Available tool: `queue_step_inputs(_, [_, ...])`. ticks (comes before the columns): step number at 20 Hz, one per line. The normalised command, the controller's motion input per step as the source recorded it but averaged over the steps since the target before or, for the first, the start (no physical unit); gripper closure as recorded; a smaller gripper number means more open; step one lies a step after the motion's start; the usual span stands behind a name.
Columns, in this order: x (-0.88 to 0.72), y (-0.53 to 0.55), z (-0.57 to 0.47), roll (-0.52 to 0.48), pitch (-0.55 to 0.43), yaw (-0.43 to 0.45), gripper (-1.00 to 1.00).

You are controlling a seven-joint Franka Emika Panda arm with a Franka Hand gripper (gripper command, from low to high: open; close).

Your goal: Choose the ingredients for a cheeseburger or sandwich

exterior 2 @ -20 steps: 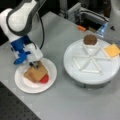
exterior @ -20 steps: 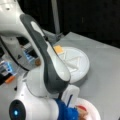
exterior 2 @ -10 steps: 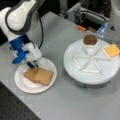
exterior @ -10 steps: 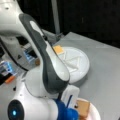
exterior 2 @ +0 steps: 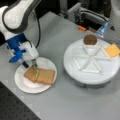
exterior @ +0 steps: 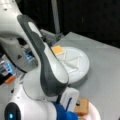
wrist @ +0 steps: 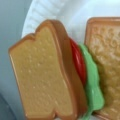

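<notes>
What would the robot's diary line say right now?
pincer: open, over plate | sandwich: toast, red, green on plate | tray: patty, cheese

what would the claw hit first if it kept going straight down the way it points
Most likely the top toast square of the sandwich on the white plate; the claw points down just above it, though the exact gap is unclear.

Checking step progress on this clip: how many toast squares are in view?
2, both on the plate beside the gripper: one toast at a front view's left, the other toast overlapping it on the right. More could be hidden underneath.
</notes>
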Motion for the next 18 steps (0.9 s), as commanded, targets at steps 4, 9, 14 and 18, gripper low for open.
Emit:
queue_step_inputs(4, [0.32, -0.33, 0.14, 0.207, 0.143, 0.227, -1.0])
queue_step_inputs(9, [0.37, -0.31, 0.21, 0.115, 0.205, 0.143, -1.0])
queue_step_inputs(14, [0.36, -0.21, 0.35, -0.142, 0.29, 0.012, -1.0])
queue_step_inputs(18, [0.31, -0.02, 0.37, -0.347, 0.283, -0.043, -1.0])
